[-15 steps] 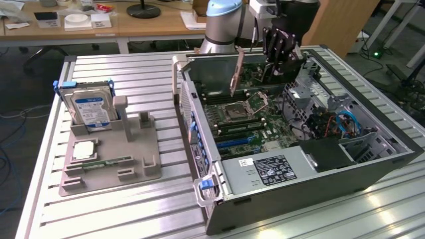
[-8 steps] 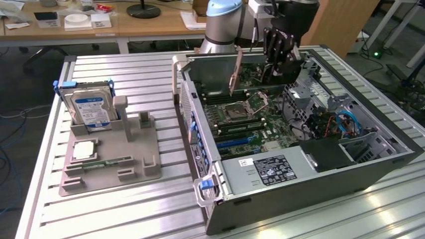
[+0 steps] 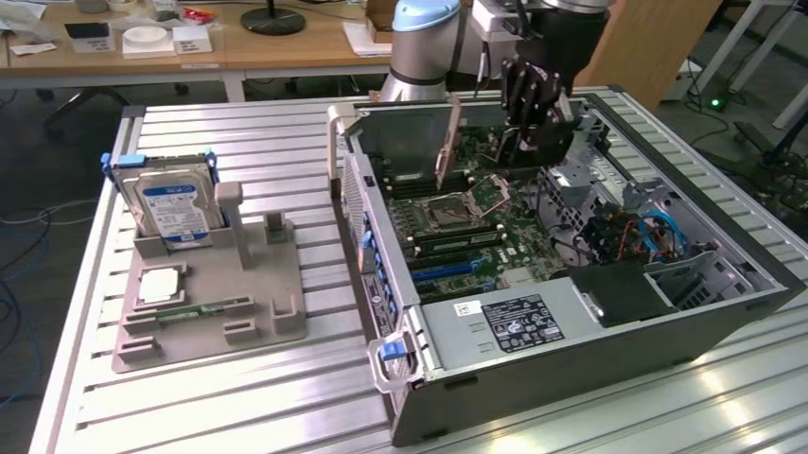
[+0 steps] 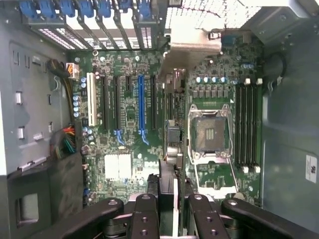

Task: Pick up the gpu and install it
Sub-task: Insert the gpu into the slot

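My gripper (image 3: 531, 132) hangs over the open computer case (image 3: 745, 284), shut on the gpu (image 3: 449, 142). The card is held upright on edge above the motherboard (image 3: 505, 227), with its pale metal bracket toward the case's rear wall. In the wrist view the gripper (image 4: 172, 194) clamps the gpu (image 4: 172, 144), seen edge-on. Its silvery bracket (image 4: 192, 50) reaches toward the rear slot openings. The card floats above the board between the blue expansion slot (image 4: 141, 107) and the processor socket (image 4: 209, 132), and whether it touches any slot I cannot tell.
A grey parts holder (image 3: 215, 312) on the slatted table at the exterior view's left carries a hard drive (image 3: 177, 208), a processor chip (image 3: 162, 284) and a memory stick (image 3: 202, 310). Inside the case are the power supply (image 3: 518, 326), cables (image 3: 657, 236) and a white slot (image 4: 91, 99).
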Tool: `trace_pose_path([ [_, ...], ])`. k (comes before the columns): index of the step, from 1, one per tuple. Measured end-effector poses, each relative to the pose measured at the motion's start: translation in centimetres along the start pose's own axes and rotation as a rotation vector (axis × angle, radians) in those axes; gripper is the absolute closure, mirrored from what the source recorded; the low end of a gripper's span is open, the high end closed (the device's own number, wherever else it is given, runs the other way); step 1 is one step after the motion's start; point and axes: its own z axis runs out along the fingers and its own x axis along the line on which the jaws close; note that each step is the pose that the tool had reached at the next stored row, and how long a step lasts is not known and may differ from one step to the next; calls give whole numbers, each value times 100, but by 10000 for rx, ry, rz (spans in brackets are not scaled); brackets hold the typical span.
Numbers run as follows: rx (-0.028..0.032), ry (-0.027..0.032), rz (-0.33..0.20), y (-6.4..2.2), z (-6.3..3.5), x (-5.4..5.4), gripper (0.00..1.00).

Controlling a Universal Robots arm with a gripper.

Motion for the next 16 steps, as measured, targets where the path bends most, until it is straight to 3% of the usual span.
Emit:
trace_pose_path([
  [5,-2,0,-137,98,81,8,73],
  [16,-12,-3,-599,177,176,67,73],
])
